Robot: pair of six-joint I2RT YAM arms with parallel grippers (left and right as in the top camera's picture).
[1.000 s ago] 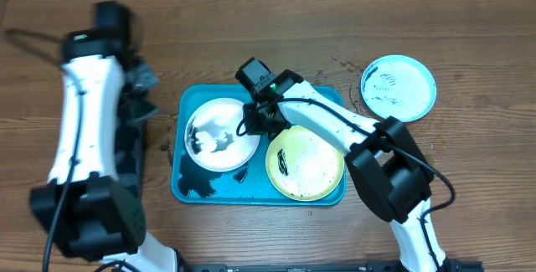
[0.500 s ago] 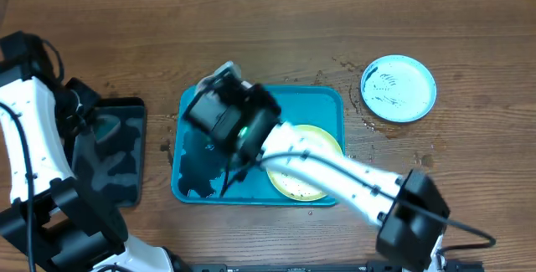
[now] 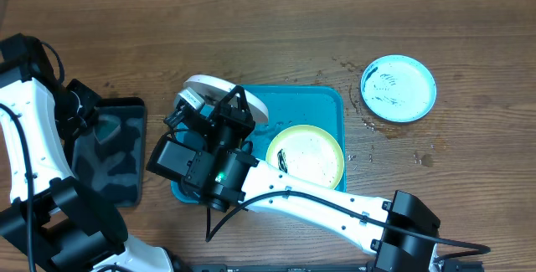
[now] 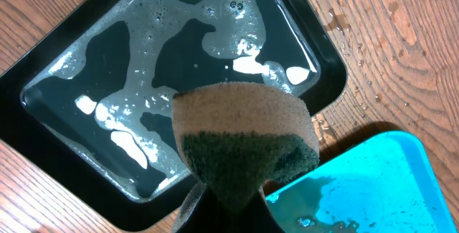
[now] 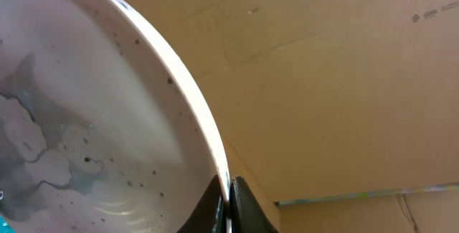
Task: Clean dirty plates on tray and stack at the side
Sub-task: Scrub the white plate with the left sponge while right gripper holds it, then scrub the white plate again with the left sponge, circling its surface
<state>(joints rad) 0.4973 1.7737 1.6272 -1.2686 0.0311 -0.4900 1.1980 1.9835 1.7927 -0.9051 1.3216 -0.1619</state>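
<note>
R fingers (image 5: 247, 208) clamped on white plate (image 5: 86, 118) rim; light, stiff, wet, prob. slippery, so hold at rim. L fingers (image 4: 229, 219) clamped on sponge (image 4: 240, 129).

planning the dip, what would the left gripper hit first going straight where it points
The left gripper, shut on the sponge, points down at the black tray. Going straight, the sponge would likely meet its soapy water near the rim beside the blue tray, though depth is unclear.
</note>
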